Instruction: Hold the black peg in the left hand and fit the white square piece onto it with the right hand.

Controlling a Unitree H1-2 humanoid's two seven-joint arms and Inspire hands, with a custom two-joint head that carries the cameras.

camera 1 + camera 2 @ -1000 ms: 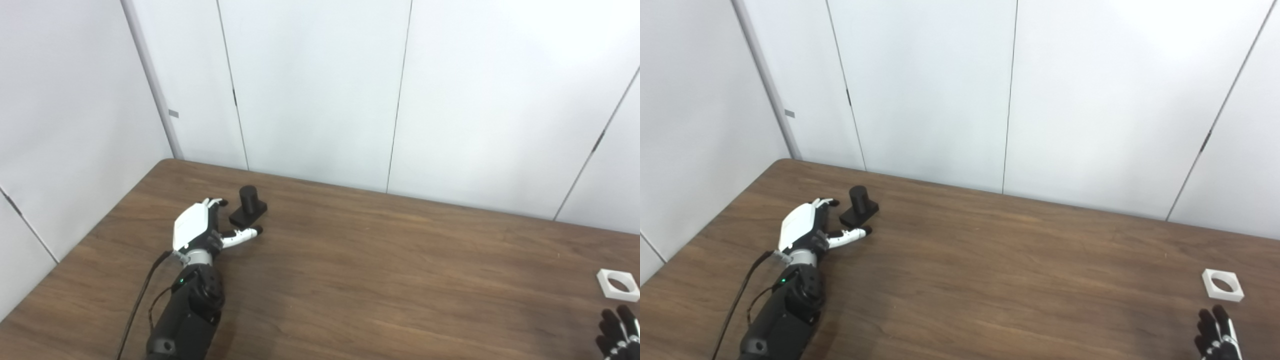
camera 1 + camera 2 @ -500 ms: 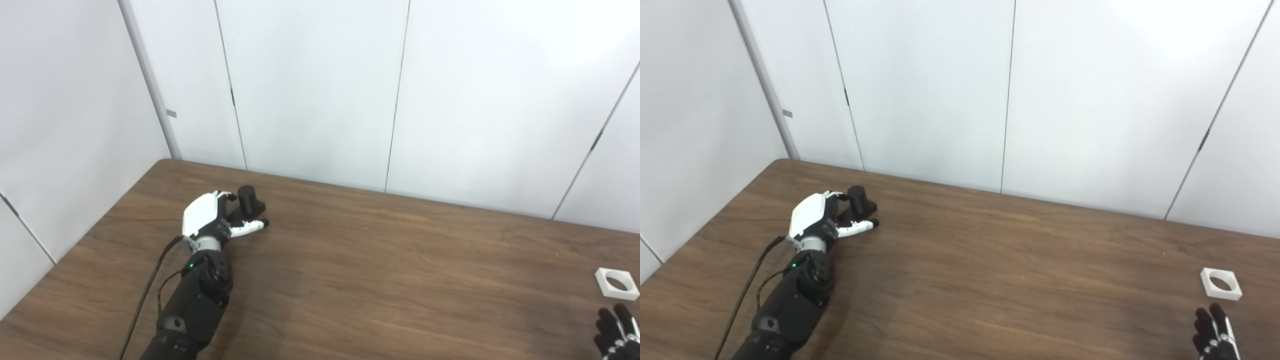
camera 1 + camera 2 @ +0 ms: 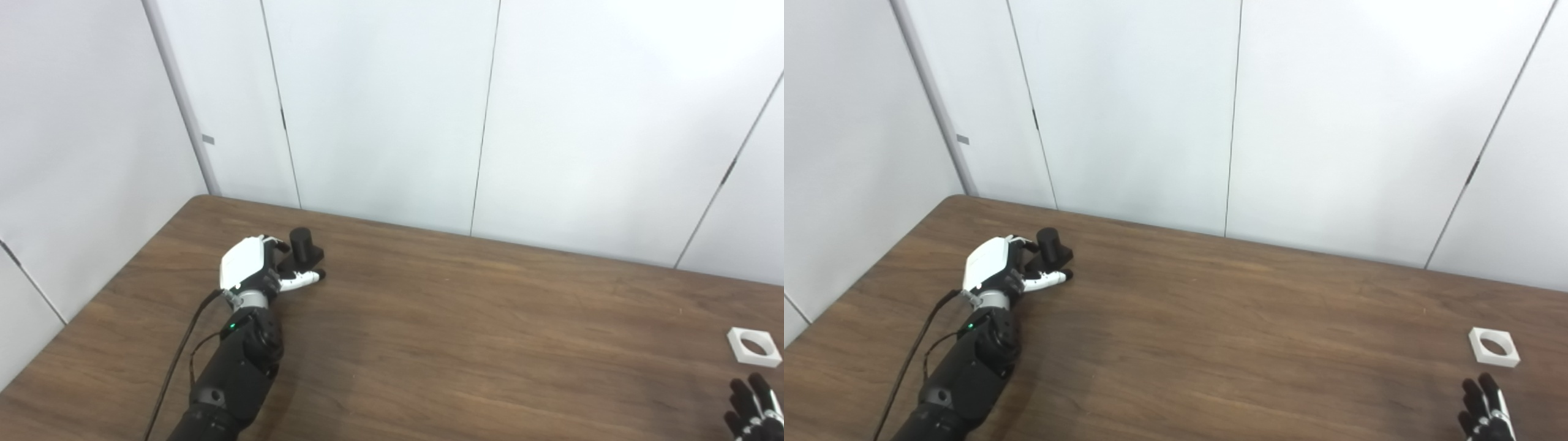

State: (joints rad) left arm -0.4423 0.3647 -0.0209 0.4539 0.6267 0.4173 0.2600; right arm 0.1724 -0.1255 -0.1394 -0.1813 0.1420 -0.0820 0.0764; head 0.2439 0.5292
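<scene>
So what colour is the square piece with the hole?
The square piece is white, clearest in the right eye view.

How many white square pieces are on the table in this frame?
1. The white square piece lies flat near the table's right edge, just beyond the right hand. None appears hidden.
</scene>
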